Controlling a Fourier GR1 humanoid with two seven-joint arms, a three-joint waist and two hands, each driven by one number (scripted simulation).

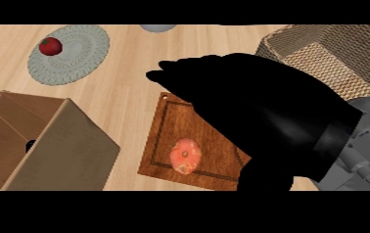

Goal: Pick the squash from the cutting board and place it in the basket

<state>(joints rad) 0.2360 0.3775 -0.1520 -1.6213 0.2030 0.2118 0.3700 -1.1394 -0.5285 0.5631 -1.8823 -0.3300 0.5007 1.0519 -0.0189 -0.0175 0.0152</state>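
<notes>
The squash [185, 155], a round pinkish-orange piece, lies on the lower part of the brown wooden cutting board [162, 144], untouched. My right hand [239, 95] is high above the board's upper right part. Its fingers [162, 75] stretch toward the upper left, open and holding nothing. The hand hides much of the board's right side. The woven basket [318, 51] stands at the upper right, partly behind my right forearm. Of my left hand only a small black bit [30, 146] shows at the cardboard box's edge.
A large open cardboard box [65, 149] fills the lower left, close to the board's left edge. A round grey-green plate [72, 56] with a red fruit [50, 46] sits at the upper left. A grey round object [157, 27] peeks in at the top edge.
</notes>
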